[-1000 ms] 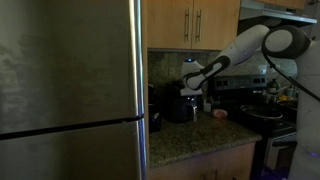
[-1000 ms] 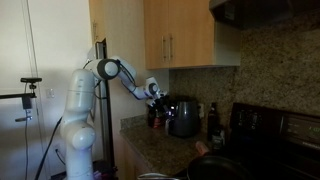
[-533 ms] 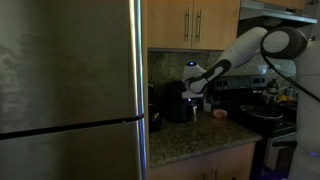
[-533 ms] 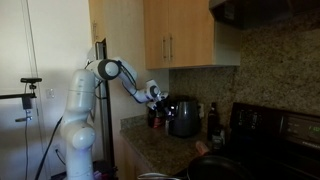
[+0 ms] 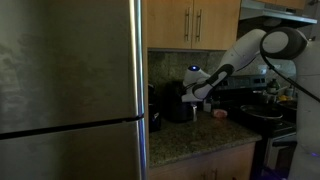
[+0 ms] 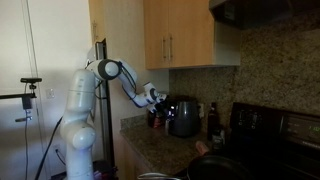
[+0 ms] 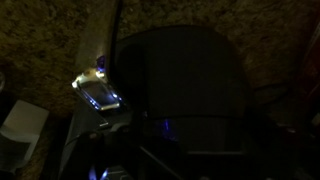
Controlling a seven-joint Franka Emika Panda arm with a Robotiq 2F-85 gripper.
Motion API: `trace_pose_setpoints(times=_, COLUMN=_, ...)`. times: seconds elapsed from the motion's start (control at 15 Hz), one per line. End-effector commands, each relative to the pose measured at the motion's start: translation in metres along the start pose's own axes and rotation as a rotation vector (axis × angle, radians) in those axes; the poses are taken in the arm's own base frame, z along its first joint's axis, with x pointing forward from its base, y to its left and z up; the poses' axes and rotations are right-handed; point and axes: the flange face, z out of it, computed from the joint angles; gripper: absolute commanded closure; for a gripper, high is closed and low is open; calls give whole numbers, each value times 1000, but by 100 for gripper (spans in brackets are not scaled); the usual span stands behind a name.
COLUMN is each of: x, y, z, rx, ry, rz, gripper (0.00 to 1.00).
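Claw (image 5: 191,88), jaws spread wide and holding nothing, hangs close beside the upper part of the dark appliance (image 5: 178,104). The appliance stands upright on the speckled counter (image 5: 195,136), under wooden cabinets (image 5: 190,22) and near the refrigerator (image 5: 70,90).

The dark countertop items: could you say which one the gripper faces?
The big rounded grey appliance filling the wrist view; the slim bottle stands by the stove.

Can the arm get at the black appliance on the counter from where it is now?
Probably yes: the arm ends right beside the black appliance, nothing shows between them, and the cabinets sit well above.
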Motion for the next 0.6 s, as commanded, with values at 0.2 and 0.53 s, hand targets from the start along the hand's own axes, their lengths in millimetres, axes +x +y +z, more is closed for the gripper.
trace_pose_setpoints(times=0.2, x=-2, y=-3, z=-1, rx=-1, ry=5, rz=9, gripper=0)
trace_pose_setpoints(times=0.53, x=2, y=0, z=0, rx=-19, ry=61, rz=-35, gripper=0)
